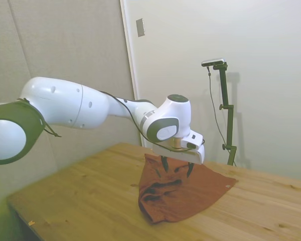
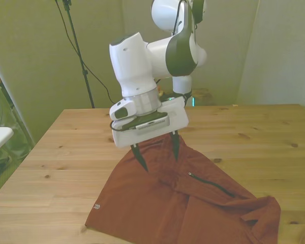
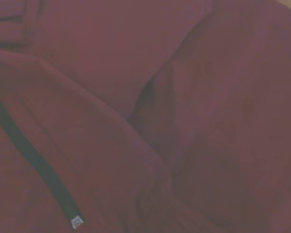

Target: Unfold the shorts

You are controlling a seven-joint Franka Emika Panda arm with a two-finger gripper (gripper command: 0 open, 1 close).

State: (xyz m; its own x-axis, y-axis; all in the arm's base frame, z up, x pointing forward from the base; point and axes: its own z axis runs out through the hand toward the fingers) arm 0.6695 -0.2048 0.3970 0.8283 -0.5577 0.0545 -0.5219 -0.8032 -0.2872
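One pair of shorts (image 2: pixel 157 203), rust-red, lying rumpled on the counter (image 2: pixel 66 152) with a fold across the zipper pocket (image 2: pixel 209 184). My pincer (image 2: pixel 157 155) hangs spread just over the cloth, pointing down, wrist tilted. Step in hand, I judge: picking a fold; next, descend, pinch an edge, draw outward.

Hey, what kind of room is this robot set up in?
Probably a lab or test room: a white arm with its claw open over rust-red shorts on a bare wooden table, plain padded walls behind, nothing homely around.
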